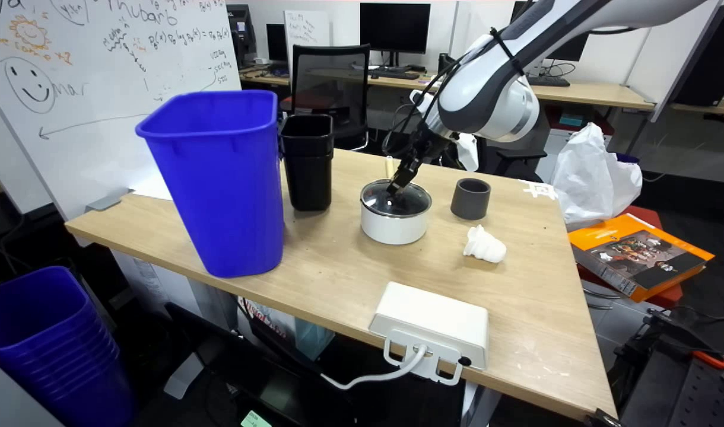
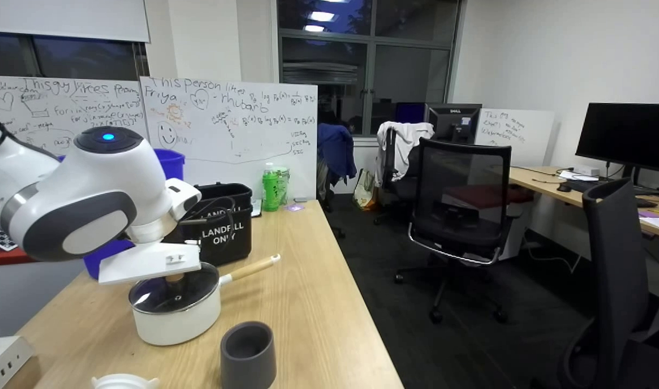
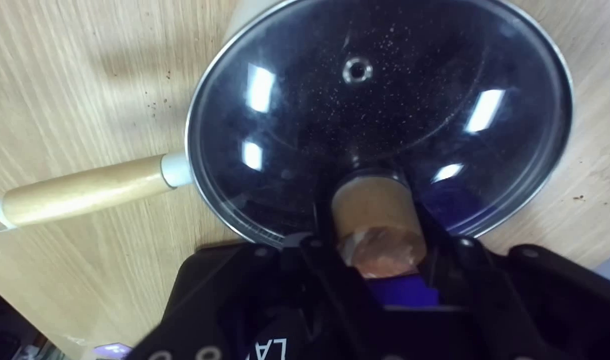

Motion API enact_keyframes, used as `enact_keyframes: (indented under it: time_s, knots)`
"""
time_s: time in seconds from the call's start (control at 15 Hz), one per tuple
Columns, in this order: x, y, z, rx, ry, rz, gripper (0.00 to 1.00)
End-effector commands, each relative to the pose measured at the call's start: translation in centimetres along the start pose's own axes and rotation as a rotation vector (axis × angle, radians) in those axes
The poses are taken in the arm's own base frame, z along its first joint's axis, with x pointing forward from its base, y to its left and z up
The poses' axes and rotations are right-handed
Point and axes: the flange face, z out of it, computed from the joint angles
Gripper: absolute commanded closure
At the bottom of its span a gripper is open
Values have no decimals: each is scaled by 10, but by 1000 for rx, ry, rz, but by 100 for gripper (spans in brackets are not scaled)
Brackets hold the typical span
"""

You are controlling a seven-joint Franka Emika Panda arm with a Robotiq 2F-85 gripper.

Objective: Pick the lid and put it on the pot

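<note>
The lid [image 3: 385,115] lies directly below the hand [image 3: 375,210], which is clenched from both sides on its wooden knob [image 3: 377,205]. The glassy disc covers the mouth of the white pot [image 1: 393,229], its silvery rim lined up with the pot's edge; whether the pot bears its full weight I cannot tell. The pot stands upright on a pale wooden desk [image 1: 344,267], its wooden handle [image 3: 90,189] jutting out to one side. Near it are a grey cup [image 1: 470,201], upright, and a small white lump [image 1: 485,245]. Further along the desk, a tall blue bin [image 1: 231,190] stands just beside nested black bins [image 1: 305,172] lettered "LANDFILL ONLY", and a white socket box [image 1: 436,311] lies at an edge. Handwriting fills the whiteboards [image 2: 227,135] behind the bins. In an exterior view, black mesh chairs [image 2: 459,200] stand on dark carpet [image 2: 399,335], with a monitor [image 2: 632,135] on another desk [image 2: 540,182] and tall windows [image 2: 410,75] beyond. An orange book [image 1: 641,255] lies near a white plastic bag [image 1: 593,178].
</note>
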Motion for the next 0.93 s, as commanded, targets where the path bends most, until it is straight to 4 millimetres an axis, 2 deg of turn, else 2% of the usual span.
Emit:
enact_keyframes:
  time_s: [0.0, 0.07, 0.2, 0.47, 0.53, 0.73, 0.8, 0.87]
  knots:
    - [-9, -9, -8, -6, 0, -19, 55]
    - [-9, -10, -9, -6, -4, -20, 34]
    - [-6, -10, -10, -14, 9, -26, 30]
    - [18, -7, -25, -49, 106, 21, 4]
    - [26, -6, -32, -59, 134, 29, 1]
    - [41, -1, -54, -76, 164, 25, 0]
    - [40, -2, -44, -79, 157, 17, 0]
    - [43, 0, -50, -85, 165, 16, 0]
